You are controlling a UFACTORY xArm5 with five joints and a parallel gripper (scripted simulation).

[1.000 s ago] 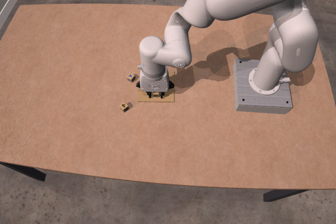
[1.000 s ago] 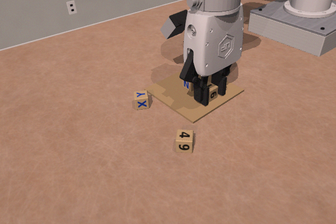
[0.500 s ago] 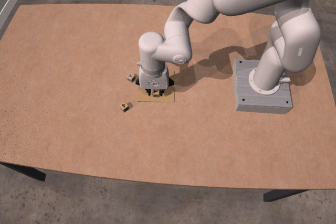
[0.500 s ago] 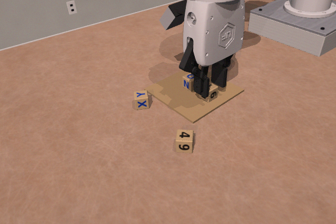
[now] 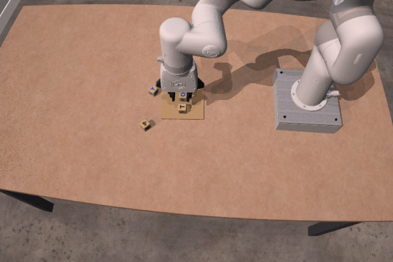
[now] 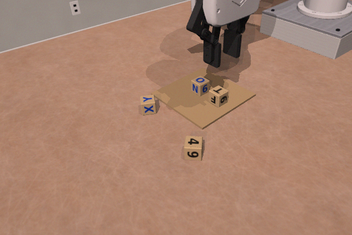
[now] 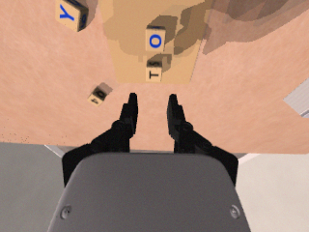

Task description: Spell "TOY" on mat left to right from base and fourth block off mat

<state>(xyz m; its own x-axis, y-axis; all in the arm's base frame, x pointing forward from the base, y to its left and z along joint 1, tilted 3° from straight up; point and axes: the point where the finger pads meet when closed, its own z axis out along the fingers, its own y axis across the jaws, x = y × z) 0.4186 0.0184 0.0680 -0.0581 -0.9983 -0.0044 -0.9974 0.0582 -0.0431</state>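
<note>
The T block (image 5: 182, 108) (image 6: 218, 96) (image 7: 154, 72) sits flat on the mat (image 5: 166, 115) (image 6: 202, 121) (image 7: 127, 72), its letter's top facing away from the robot's base. The O block (image 5: 183, 94) (image 6: 200, 86) (image 7: 155, 40) sits flat on the mat beside it, with a small gap. The Y block (image 5: 153, 90) (image 6: 148, 104) (image 7: 70, 14) lies off the mat, Y up and turned at an angle to it. The fourth block (image 5: 145, 124) (image 6: 193, 147) (image 7: 97, 96) shows a 4 on top, off the mat. My gripper (image 5: 180, 99) (image 6: 225, 60) (image 7: 153, 101) is partly open and empty, above the blocks.
The robot's grey base plate (image 5: 287, 119) (image 6: 305, 40) stands on the table beyond the mat's base-side edge. The Y block is near the mat's far edge. The arm's shadow falls over part of the mat.
</note>
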